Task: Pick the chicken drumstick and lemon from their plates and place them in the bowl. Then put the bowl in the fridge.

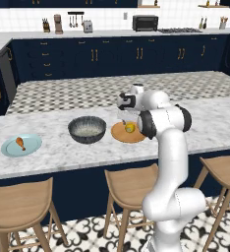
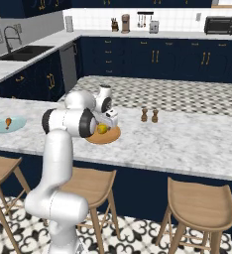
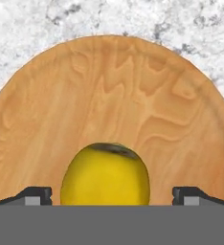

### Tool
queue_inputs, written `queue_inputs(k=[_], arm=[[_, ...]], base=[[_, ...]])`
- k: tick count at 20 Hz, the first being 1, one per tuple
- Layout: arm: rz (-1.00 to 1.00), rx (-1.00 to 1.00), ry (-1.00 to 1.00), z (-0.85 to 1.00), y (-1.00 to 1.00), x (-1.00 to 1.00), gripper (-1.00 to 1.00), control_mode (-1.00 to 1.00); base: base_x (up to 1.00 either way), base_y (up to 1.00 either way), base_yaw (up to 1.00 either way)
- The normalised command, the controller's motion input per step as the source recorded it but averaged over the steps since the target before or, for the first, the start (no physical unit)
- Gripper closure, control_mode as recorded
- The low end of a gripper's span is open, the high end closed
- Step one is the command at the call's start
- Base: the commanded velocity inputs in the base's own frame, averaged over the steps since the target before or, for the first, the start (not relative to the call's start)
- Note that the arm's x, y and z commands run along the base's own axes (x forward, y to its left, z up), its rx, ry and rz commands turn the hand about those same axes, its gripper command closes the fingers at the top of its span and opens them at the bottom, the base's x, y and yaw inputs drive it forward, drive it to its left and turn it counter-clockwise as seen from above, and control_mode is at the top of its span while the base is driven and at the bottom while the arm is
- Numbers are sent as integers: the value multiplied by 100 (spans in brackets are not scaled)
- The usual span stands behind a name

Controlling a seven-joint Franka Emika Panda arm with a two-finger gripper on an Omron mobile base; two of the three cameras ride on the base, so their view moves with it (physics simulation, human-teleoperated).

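The yellow lemon (image 3: 105,174) lies on the orange-tan wooden plate (image 3: 114,95), which sits on the marble counter. My gripper (image 3: 112,195) hangs just above it, open, with one dark fingertip on each side of the fruit and not touching it. From the base views the lemon (image 1: 130,128) (image 2: 102,128) shows under the hand on that plate (image 1: 121,134) (image 2: 113,136). The dark grey bowl (image 1: 87,129) stands to the plate's left. Farther left, the chicken drumstick (image 1: 20,142) (image 2: 8,122) rests on the pale blue plate (image 1: 32,145) (image 2: 18,124). The fridge is out of view.
Two small brown shakers (image 2: 149,115) stand on the counter right of the wooden plate. Wooden stools (image 1: 130,187) line the counter's near side. Navy cabinets (image 1: 112,56) and a back counter with a toaster oven (image 1: 145,22) run behind. A sink (image 2: 24,52) is at far left.
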Motion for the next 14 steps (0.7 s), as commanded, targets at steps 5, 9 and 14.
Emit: queue_inputs(k=[5, 9, 14], arm=[[0, 0, 17, -28, 16, 0, -100, -100], [0, 0, 12, -14, 25, 0, 100, -100], [0, 0, 2, -4, 2, -17, 100, -100]], base=[[0, 0, 0], [0, 0, 0], [0, 0, 0]])
